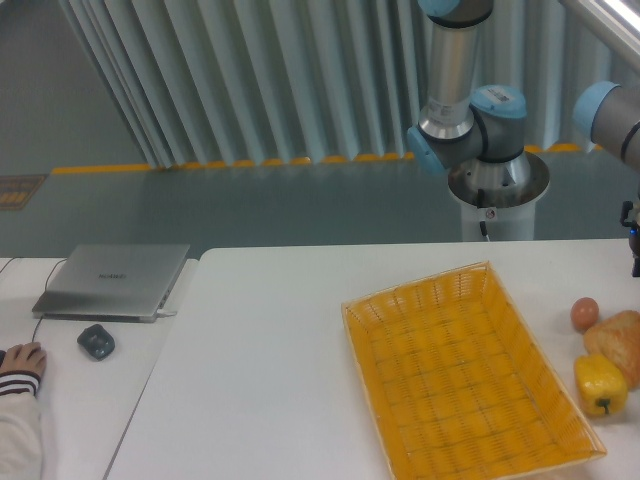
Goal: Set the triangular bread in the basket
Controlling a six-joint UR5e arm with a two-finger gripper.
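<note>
Bread (619,340): golden-brown, crusty, lying on the white table (260,380) at the right edge of the view, partly cut off by the frame. It lies outside the basket, to the right of it.

Pepper (600,384): yellow, on the near side of the bread and touching or overlapping it in this view, just right of the basket's right rim.

Egg (584,314): small, brown, on the far-left side of the bread, close beside it, apart from the basket rim.

Basket (470,375): rectangular, shallow, bright yellow-orange wicker, set at a slight angle on the right half of the table; only its woven floor shows inside.

Arm (470,130): grey tubes with blue joint caps, rising from a round base beyond the far edge of the table, behind the basket. A further joint shows at the upper right.

Gripper (634,240): only a dark sliver shows at the right edge, above the far right corner of the table; whether the fingers are apart or closed cannot be told.

Laptop (113,281): silver, lid closed, on a second table at the left.

Mouse (96,341): dark, near side of the laptop.

Hand (22,358): a person's, resting at the left edge, with a striped cuff.
</note>
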